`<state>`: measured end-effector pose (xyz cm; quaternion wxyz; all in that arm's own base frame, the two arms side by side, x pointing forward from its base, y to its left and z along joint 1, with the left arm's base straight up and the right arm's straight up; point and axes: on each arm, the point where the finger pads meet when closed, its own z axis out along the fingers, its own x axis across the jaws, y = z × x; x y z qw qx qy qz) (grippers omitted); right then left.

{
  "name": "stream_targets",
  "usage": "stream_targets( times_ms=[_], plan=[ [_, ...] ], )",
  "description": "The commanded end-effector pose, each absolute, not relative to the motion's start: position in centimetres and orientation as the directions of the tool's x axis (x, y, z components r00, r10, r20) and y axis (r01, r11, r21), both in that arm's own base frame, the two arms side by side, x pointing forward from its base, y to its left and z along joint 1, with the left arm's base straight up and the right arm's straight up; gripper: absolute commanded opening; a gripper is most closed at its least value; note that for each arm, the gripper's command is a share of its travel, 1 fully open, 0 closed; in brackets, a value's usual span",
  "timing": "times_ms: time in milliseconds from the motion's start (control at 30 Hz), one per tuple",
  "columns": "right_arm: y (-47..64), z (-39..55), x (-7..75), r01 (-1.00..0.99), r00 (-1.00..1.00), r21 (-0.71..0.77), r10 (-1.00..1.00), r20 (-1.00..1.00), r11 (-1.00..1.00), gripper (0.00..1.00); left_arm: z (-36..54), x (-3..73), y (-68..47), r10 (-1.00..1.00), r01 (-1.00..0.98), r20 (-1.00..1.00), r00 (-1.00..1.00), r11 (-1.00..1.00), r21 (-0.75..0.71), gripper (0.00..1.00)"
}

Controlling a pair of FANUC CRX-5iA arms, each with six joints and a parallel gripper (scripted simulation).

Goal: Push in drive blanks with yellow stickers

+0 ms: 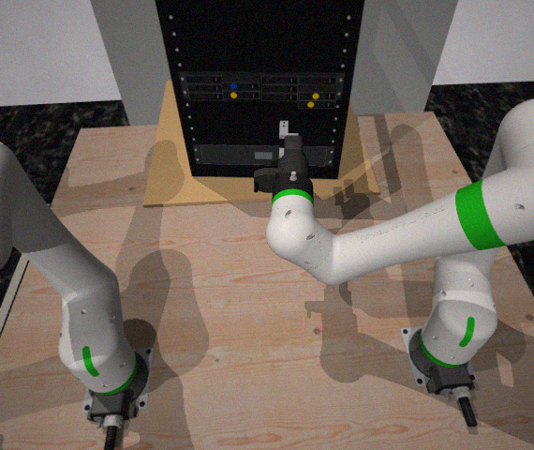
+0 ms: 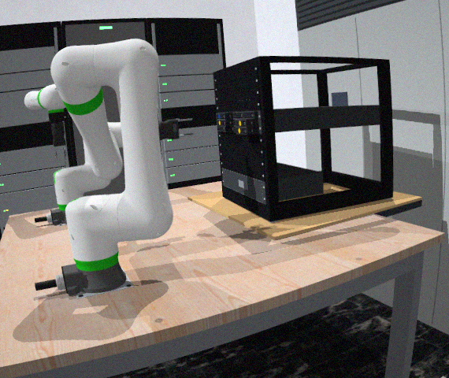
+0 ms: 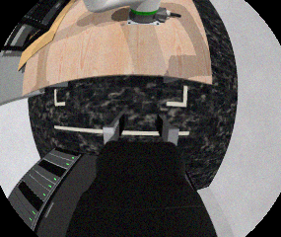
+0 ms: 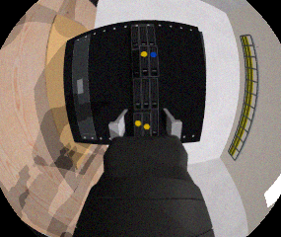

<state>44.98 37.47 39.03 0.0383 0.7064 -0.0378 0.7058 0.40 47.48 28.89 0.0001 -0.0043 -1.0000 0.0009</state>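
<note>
My right arm point(image 1: 393, 232) point(image 2: 143, 122) rises from its base on the desk, bends high at the elbow, and sends its forearm inward to a rounded wrist point(image 1: 301, 237). From there my right tool point(image 1: 290, 138) point(image 2: 191, 127) point(image 4: 145, 115) points forward, level, its two fingers spread wide (nothing between them). My left arm point(image 1: 88, 291) point(image 2: 74, 180) stands folded on its own base, the upper part leaning outward, well apart from the right one. My left tool point(image 2: 60, 153) point(image 3: 140, 120) hangs pointing down (also open, also holding nothing).
</note>
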Motion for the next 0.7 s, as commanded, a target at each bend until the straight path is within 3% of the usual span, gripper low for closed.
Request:
stream_targets(
  times_ms=[0, 667],
  plan=[
    [35.7, 39.0, 46.5, -0.106, -0.001, -0.001, -0.001, 1.0, -0.994, 1.0, 29.0, 0.4, 47.5, 0.009, 0.009, 0.0, -1.0, 1.0, 0.0, 1.0],
    [28.0, 38.6, 53.1, -0.106, -0.001, -0.001, -0.001, 1.0, -0.994, 1.0, 29.0, 0.4, 47.5, 0.009, 0.009, 0.0, -1.0, 1.0, 0.0, 1.0]
  ],
)
